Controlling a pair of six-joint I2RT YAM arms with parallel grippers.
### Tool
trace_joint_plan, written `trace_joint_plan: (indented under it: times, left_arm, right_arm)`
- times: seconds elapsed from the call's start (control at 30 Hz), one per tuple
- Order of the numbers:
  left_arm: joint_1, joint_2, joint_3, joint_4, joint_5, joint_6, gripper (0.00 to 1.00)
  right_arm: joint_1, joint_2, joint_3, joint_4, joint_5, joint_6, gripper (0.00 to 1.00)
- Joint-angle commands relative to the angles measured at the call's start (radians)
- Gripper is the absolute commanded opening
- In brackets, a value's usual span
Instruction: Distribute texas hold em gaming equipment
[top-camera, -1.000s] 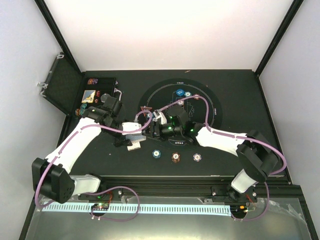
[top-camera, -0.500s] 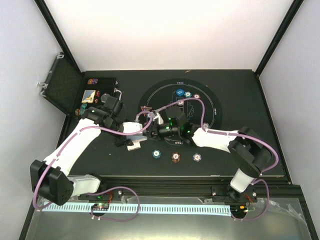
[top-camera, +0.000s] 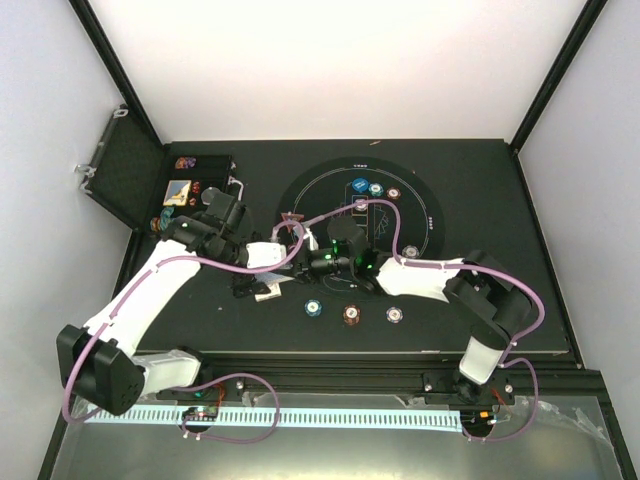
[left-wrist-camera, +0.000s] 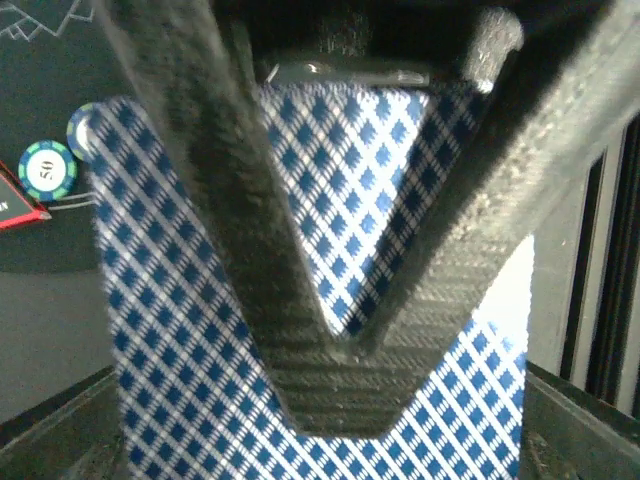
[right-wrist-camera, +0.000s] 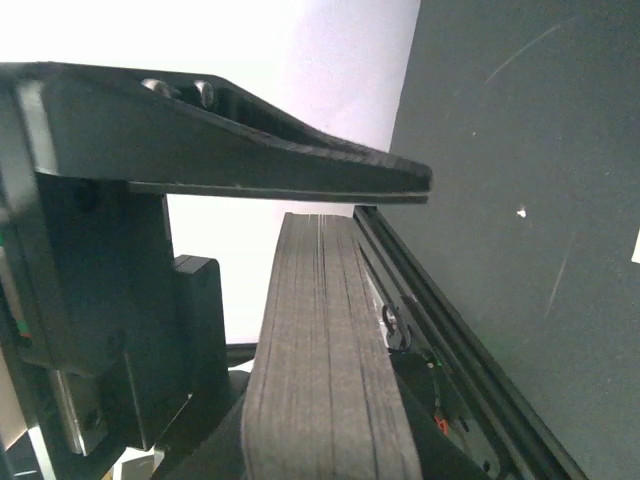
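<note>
Three chips (top-camera: 351, 315) lay dealt in front; the cards (left-wrist-camera: 170, 330) were undealt. Whether the left claw (left-wrist-camera: 340, 340) or right claw (right-wrist-camera: 360, 200) pinched them was unclear.

The numeral "50" is read on the face of a teal-and-white striped poker chip (left-wrist-camera: 47, 171) in the left wrist view. Small white lettering is seen printed along the ring of the round black mat (top-camera: 310, 190) in the top view, but it is too small to be read. No other legible marking is noted.
</note>
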Motion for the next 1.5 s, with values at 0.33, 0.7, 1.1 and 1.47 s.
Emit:
trace_joint_plan:
  times: [0.33, 0.7, 1.1, 1.47]
  left_arm:
    - [-0.008, -0.039, -0.018, 0.113, 0.134, -0.059, 0.99]
    - [-0.008, -0.087, -0.079, 0.159, 0.149, -0.067, 0.90]
    - [-0.008, -0.129, -0.097, 0.198, 0.157, -0.084, 0.65]
    - [-0.008, -0.142, -0.134, 0.221, 0.157, -0.083, 0.48]
  right_arm:
    - [0.009, -0.015, -0.026, 0.100, -0.016, 0.039, 0.11]
    - [0.009, -0.014, -0.032, 0.115, -0.007, 0.053, 0.10]
    - [0.010, -0.009, -0.033, 0.114, -0.001, 0.057, 0.09]
    - [0.010, -0.003, -0.031, 0.153, -0.008, 0.083, 0.09]
